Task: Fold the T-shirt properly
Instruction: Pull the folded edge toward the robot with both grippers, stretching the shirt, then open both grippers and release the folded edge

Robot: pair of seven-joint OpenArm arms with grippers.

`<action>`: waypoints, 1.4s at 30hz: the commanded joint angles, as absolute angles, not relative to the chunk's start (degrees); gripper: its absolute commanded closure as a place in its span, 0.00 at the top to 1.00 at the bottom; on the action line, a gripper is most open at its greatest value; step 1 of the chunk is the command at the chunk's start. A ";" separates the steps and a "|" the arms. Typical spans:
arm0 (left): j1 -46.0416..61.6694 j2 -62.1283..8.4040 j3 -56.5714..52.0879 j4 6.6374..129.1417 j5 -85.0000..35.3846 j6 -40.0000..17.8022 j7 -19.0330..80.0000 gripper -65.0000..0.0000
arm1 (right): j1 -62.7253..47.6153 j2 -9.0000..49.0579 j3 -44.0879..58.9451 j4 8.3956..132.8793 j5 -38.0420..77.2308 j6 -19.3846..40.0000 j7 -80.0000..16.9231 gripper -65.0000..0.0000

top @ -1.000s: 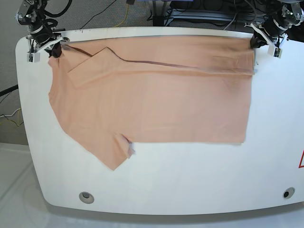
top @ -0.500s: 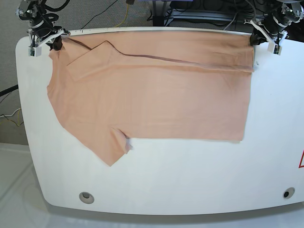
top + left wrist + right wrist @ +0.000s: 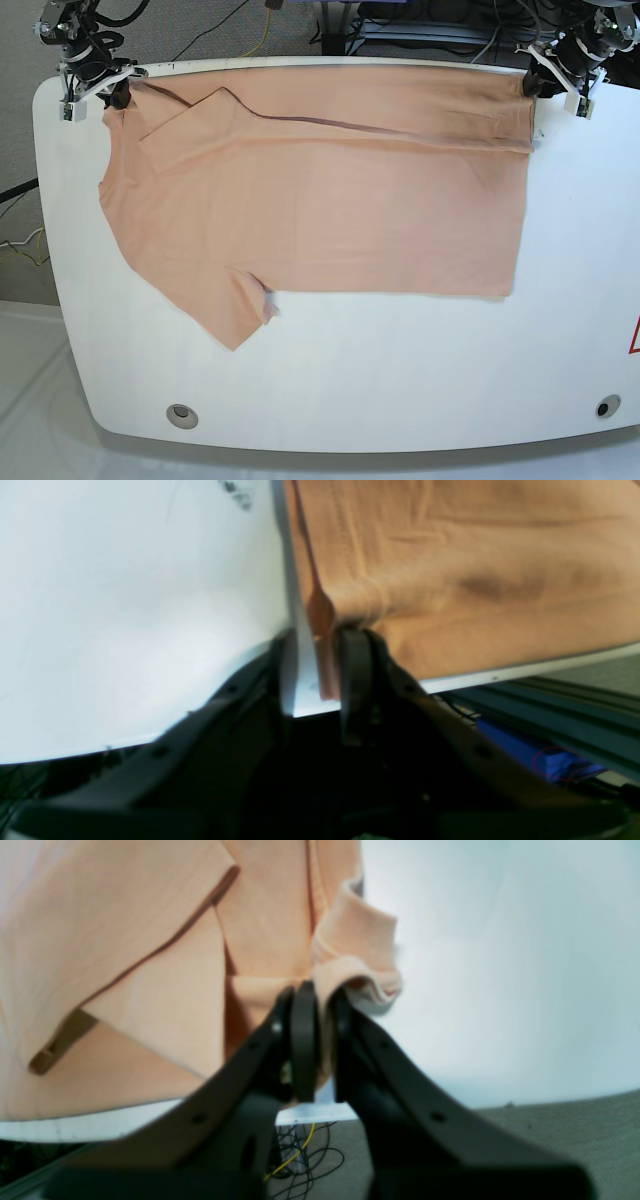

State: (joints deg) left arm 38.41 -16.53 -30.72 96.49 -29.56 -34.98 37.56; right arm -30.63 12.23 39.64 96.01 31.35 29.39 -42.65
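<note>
The peach T-shirt [image 3: 320,200] lies spread over the white table [image 3: 400,380], with its far part folded over along the table's back edge and one sleeve [image 3: 235,310] pointing toward the front left. My right gripper [image 3: 112,92] sits at the far left corner. In the right wrist view, the right gripper [image 3: 322,1000] is shut on a bunched bit of the T-shirt [image 3: 150,965]. My left gripper [image 3: 540,85] is at the far right corner. Up close, the left gripper [image 3: 317,675] has its jaws apart, and the T-shirt [image 3: 475,570] hem hangs loosely between them.
Two round holes [image 3: 181,412] [image 3: 607,406] sit near the table's front edge, and a red mark [image 3: 634,340] at its right edge. Cables and metal framing [image 3: 420,25] run behind the back edge. Carpet lies beyond the table at the far left.
Both grippers drew the shirt's far edge back toward the table's rear edge. The left gripper's jaws then parted, while the right stayed shut on the cloth.
</note>
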 commanded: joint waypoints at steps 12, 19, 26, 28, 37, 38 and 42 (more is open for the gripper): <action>39.34 -17.50 -30.83 97.74 -24.64 -34.44 37.51 0.51 | -30.38 13.18 40.05 97.49 31.81 29.20 -41.93 0.50; 39.12 -17.81 -32.45 98.06 -26.58 -34.01 37.37 0.51 | -30.72 12.96 40.60 99.14 31.54 29.63 -42.12 0.53; 38.58 -17.80 -36.52 99.45 -27.98 -34.00 38.16 0.53 | -30.71 12.78 41.12 103.23 31.74 29.66 -43.13 0.51; 38.01 -17.79 -38.23 99.91 -28.22 -34.07 38.45 0.53 | -30.42 12.72 41.27 104.85 31.84 29.66 -43.78 0.50; 32.68 -17.57 -39.93 100.76 -28.34 -34.03 39.27 0.52 | -25.14 13.63 40.56 107.73 31.49 29.95 -45.80 0.52; 32.02 -17.55 -39.78 100.78 -28.35 -34.03 39.32 0.52 | -24.50 13.73 40.42 107.66 31.49 29.99 -45.94 0.52; 29.67 -17.43 -39.24 101.19 -28.35 -34.07 39.47 0.52 | -22.19 14.14 39.96 107.23 31.42 30.13 -46.48 0.52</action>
